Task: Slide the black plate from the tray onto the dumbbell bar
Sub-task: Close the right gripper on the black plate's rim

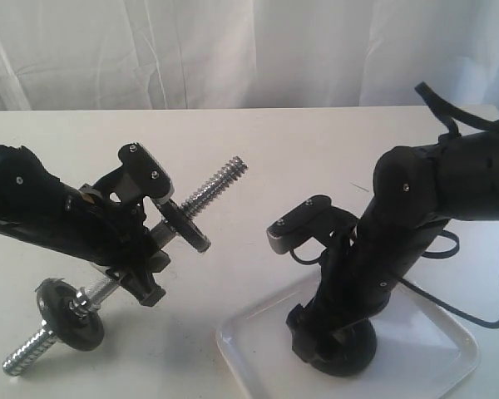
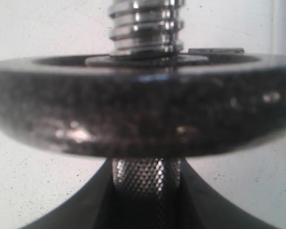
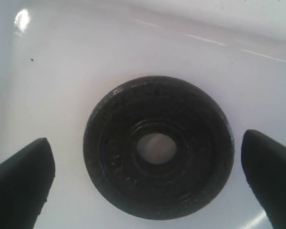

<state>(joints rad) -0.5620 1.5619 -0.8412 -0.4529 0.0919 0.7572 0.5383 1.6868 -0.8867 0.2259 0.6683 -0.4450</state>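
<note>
Your right gripper (image 3: 144, 143) hangs wide open over the black plate (image 3: 190, 176), which lies flat in the tray (image 1: 449, 349) at lower right. It looks like heavy, rigid iron, so pinch across its rim. Your left gripper (image 1: 145, 229) clamps the tilted dumbbell bar (image 1: 212, 187) at centre left.

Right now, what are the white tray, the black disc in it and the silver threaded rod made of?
Small round black disc: probably cast iron, matte, grainy surface. Glossy white rectangular tray: plastic or glazed ceramic, sharp highlights. Threaded silver rod: likely chromed steel, bright glints, knurled middle.
</note>
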